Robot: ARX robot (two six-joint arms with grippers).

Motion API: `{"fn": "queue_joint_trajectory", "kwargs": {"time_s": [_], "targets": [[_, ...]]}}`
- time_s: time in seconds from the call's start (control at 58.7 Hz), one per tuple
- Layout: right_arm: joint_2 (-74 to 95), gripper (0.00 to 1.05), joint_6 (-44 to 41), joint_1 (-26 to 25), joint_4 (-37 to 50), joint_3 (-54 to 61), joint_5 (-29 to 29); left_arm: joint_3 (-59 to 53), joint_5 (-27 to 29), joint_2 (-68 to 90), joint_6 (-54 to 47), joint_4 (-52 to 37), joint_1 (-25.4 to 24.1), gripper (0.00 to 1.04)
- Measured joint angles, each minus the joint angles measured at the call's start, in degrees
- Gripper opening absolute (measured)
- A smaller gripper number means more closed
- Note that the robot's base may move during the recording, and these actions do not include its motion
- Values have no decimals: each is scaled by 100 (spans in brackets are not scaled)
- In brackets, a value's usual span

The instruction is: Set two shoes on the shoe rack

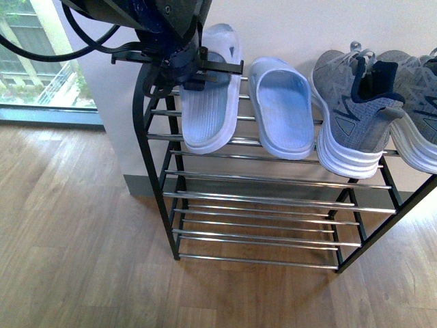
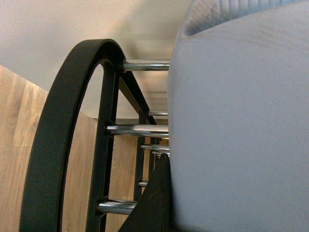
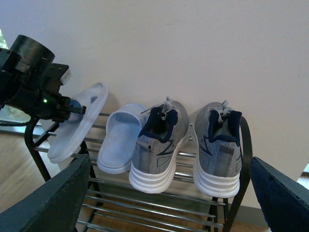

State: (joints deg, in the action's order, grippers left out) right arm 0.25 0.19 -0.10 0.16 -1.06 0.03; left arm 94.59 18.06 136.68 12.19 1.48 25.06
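A shoe rack [image 1: 273,179] with black side frames and chrome bars stands against a pale wall on a wood floor [image 1: 75,239]. On its top tier, at the robot's right end, sit two grey sneakers [image 3: 161,145] [image 3: 218,147] side by side, heels outward, toes toward the wall, white ridged soles resting on the bars. Beside them lies a pale blue slide sandal [image 1: 281,109], flat on the same tier. At the left end, a second blue slide [image 3: 77,121] is tilted, its outer edge lifted off the bars. The left gripper [image 1: 198,65] presses against this tilted slide, jaws shut (the left wrist view is filled by the slide's pale surface right against one dark finger [image 2: 152,203]). The right gripper [image 3: 169,203] hangs back from the rack, its two dark fingers spread wide apart, holding nothing.
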Motion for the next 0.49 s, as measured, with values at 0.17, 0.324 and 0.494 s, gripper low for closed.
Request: {"fn": "queue_joint_trajectory", "kwargs": {"time_s": [0.17, 0.324, 0.494], "targets": [[0, 95, 0, 0, 0, 0, 2, 103, 20, 44, 7, 57, 42, 32], [0, 95, 0, 0, 0, 0, 2, 22, 13, -13, 22, -17, 79, 57], [0, 95, 0, 0, 0, 0, 0, -367, 31, -365, 98, -170, 120, 86]]}}
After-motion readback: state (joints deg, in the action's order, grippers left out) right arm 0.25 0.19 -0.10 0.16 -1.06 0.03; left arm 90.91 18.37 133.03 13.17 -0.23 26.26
